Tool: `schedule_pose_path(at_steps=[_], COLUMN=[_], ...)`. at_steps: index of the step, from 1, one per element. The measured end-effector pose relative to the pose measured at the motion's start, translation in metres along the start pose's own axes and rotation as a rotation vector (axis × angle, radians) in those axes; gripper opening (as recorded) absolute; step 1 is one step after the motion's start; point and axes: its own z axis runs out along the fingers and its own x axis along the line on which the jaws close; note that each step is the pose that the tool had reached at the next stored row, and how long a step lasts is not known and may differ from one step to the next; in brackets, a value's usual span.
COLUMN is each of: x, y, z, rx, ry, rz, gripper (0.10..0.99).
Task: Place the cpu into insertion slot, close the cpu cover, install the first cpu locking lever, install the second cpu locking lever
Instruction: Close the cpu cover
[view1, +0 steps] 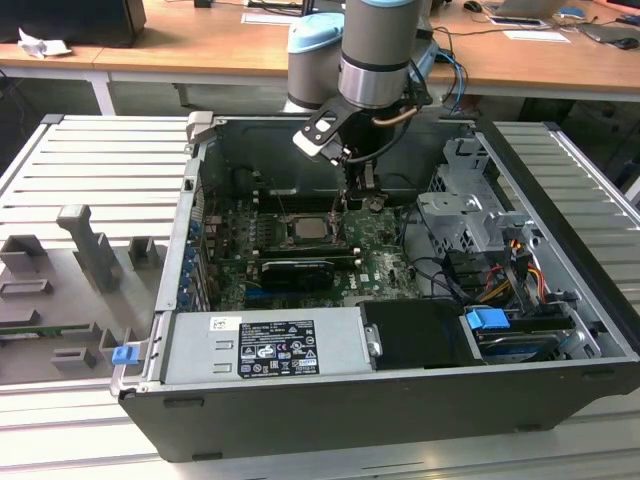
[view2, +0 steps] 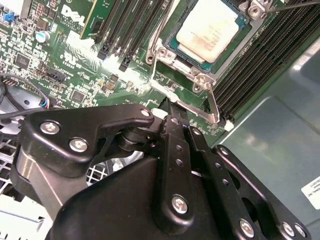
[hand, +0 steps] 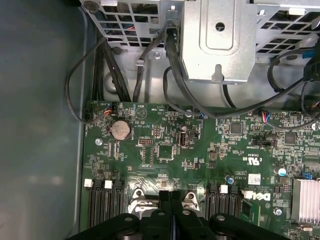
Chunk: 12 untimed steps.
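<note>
The cpu (view2: 207, 29), a square chip with a dull silver top, lies flat in the socket on the green motherboard (view2: 65, 60). The silver cpu cover (view2: 179, 64) stands open beside it. A thin metal locking lever (view2: 212, 102) runs along the socket's edge beside the memory slots. My gripper (view2: 168, 106) is shut, its black fingertips right at the middle of the raised cover's outer edge; whether they touch it I cannot tell. In the exterior view the gripper (view1: 350, 208) hangs just to the right of the cpu (view1: 305, 228). The shut fingertips (hand: 165, 196) meet above the socket hardware.
The open computer case (view1: 400, 400) stands on a slatted metal table. A long black card (view1: 297, 270) sits in front of the socket. A grey drive cage (view1: 465, 215) and loose cables (hand: 172, 70) stand on the exterior view's right. Memory slots (view2: 260, 55) flank the socket.
</note>
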Motion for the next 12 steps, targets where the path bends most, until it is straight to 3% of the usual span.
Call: schedule_pose_path(at_steps=[8,12], x=[0.0006,0.0007], y=[-0.0142,-0.018], z=[0.0025,0.0062], rx=[0.0,0.0], ry=[-0.0001,0.0], rz=[0.0,0.0], gripper=[0.106,0.106])
